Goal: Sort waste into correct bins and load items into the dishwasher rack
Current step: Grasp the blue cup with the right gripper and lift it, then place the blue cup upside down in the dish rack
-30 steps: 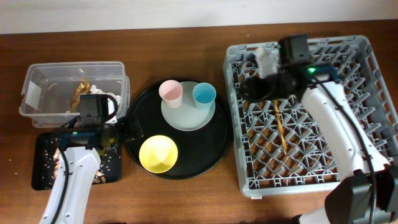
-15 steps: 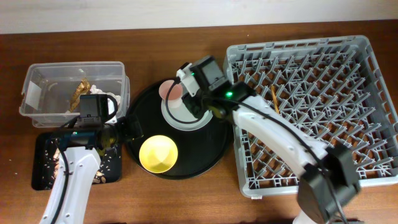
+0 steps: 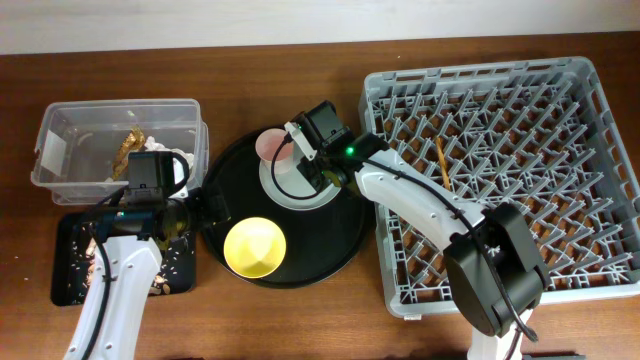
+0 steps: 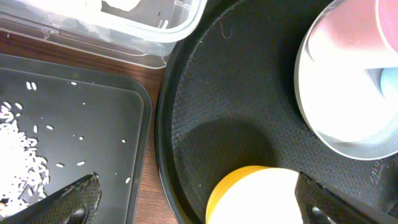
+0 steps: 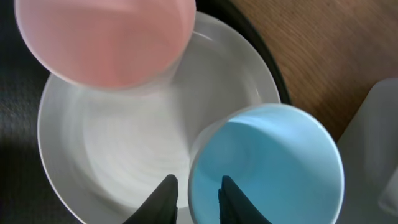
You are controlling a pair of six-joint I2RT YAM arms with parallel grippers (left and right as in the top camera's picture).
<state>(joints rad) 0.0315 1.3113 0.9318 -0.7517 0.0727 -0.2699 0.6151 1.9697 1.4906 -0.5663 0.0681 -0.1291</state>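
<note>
My right gripper (image 3: 320,163) hangs over the pale grey plate (image 5: 112,155). Its fingers (image 5: 198,196) are narrowly open and straddle the rim of the light-blue cup (image 5: 273,168), one inside and one outside. The pink cup (image 5: 106,37) stands beside it on the plate. My left gripper (image 4: 202,205) is open and empty, above the left rim of the round black tray. The wooden chopsticks (image 3: 441,165) lie in the grey dishwasher rack (image 3: 560,260). The clear tub (image 3: 60,140) holds the brown-gold wrapper (image 3: 128,148) and white tissue (image 4: 118,6). The shallow black tray (image 3: 70,275) holds scraps (image 4: 18,174).
The plate, cups and bowl all sit on a large round black tray (image 3: 340,240) between the bins and the rack. The tub and the shallow tray stand close together at the left. Bare wooden table (image 3: 300,320) lies along the front.
My right arm swung left from the rack, leaving the chopsticks there, and came down over the plate onto the light-blue cup. The left arm has not moved.
</note>
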